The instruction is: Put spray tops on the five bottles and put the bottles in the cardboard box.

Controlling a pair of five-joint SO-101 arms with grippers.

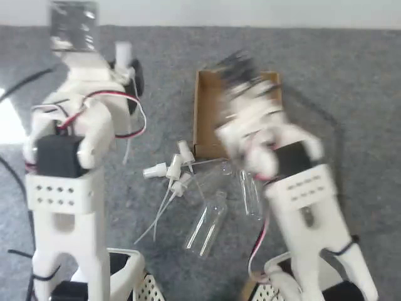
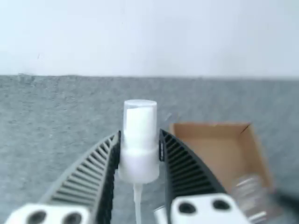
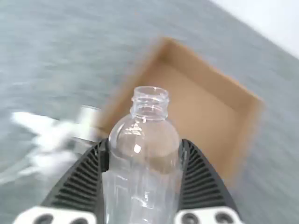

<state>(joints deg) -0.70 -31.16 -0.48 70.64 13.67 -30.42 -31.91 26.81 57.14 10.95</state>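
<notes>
The left end effector (image 2: 139, 136) is pressed in on a white spray top (image 2: 139, 149), pinching it by the collar so the nozzle stands upright above the fingers and the thin dip tube hangs free below. That hold looks chosen to leave the tube and the underside of the collar clear for going into a bottle neck. The right end effector (image 3: 144, 144) is clamped around the shoulder of a clear bottle (image 3: 142, 158), gripping it below the threaded neck, which is bare and open. This keeps the mouth free to take a top. In the high view the left arm holds its spray top at the far left, apart from the cardboard box (image 1: 202, 113), while the right arm is over the box at the far centre, so the two parts are well apart and the top is not yet on. The box lies open side up on the grey tabletop (image 1: 351, 94), ready to take finished bottles, and no bottle can be made out in it. Just near of the box lies a cluster of loose spray tops (image 1: 172, 170), their tubes trailing toward the near left, and beside them several uncapped bottles (image 1: 208, 224) lie on their sides, within either arm's reach. By this layout the task seems to be at an early stage.
</notes>
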